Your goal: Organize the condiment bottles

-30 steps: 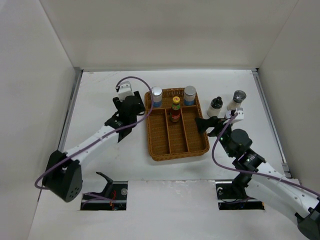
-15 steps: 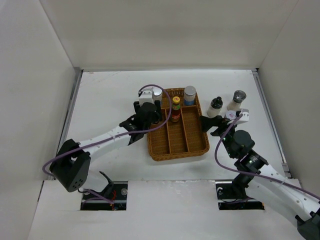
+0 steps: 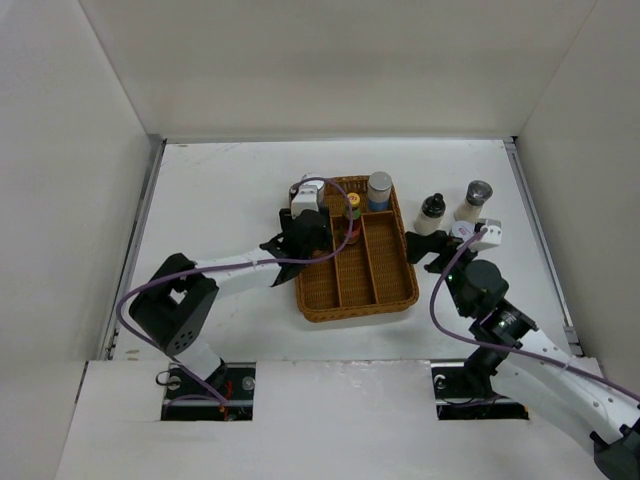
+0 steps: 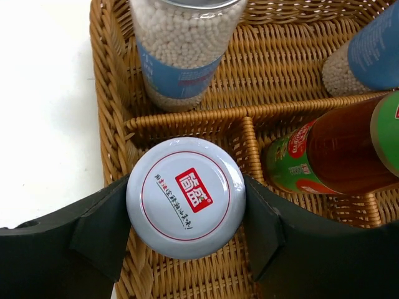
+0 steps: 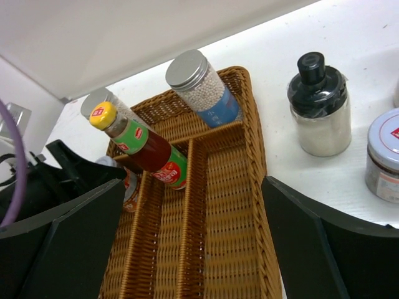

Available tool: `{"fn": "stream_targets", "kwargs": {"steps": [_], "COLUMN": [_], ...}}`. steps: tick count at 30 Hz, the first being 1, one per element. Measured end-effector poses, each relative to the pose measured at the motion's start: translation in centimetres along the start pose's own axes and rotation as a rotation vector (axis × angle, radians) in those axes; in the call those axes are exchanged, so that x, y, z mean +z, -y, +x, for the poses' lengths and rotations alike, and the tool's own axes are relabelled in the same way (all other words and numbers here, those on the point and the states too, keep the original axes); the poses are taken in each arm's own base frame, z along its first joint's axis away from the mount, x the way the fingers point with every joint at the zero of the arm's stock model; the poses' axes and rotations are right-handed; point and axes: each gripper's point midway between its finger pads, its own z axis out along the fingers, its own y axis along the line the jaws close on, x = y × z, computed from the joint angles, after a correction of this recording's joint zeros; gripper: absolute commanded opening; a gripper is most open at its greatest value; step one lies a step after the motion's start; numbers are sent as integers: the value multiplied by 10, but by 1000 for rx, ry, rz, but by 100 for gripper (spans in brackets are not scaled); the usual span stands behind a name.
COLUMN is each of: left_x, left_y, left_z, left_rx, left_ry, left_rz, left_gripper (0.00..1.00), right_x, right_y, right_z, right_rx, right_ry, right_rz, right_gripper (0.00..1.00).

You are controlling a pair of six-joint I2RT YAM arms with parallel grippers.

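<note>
My left gripper (image 4: 185,205) is shut on a jar with a white, red-marked lid (image 4: 185,196), over the left lane of the brown wicker tray (image 3: 352,300). Just beyond it a pale blue-banded jar (image 4: 184,56) stands at the left of the tray's single back compartment, and another (image 3: 379,189) stands at its right. The yellow-capped dark sauce bottle (image 3: 352,212) stands in the middle lane. Right of the tray, on the table, are a black-capped jar (image 3: 431,213), a grey-capped jar (image 3: 474,199) and another white-lidded jar (image 5: 386,156). My right gripper (image 3: 430,250) hangs open at the tray's right rim, holding nothing.
White walls close in the table on three sides. The tray's right lane (image 5: 230,205) has nothing in it below the blue-banded jar (image 5: 202,84). The left arm's purple cable (image 3: 135,300) loops over the near left of the table.
My left arm has swung right, carrying the white-lidded jar from beside the tray's left rim to over its left lane. The right gripper has drawn back slightly to the right.
</note>
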Motion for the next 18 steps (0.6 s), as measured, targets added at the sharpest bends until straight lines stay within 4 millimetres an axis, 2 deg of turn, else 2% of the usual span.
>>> {"fn": "stream_targets", "kwargs": {"steps": [3,8,10,14,18], "left_x": [-1,-9,-25,-72,-111], "left_y": [-1,12,16,16,4], "left_z": [-1,-18,-29,-55,-79], "left_rx": [3,-39,-73,-158,-268], "left_ry": [9,78,124,240,374], "left_rz": [-13,23,63,161,244], "left_gripper": [69,88,92,94,93], "right_x": [1,2,2,1,7], "right_y": [6,24,37,65,95], "right_z": [0,6,6,-7,-13], "right_rx": [-6,-34,-52,-68,-79], "right_ry": [1,-22,-31,-7,-3], "right_rz": [25,97,152,281,414], "right_gripper": [99,100,100,100,100]}}
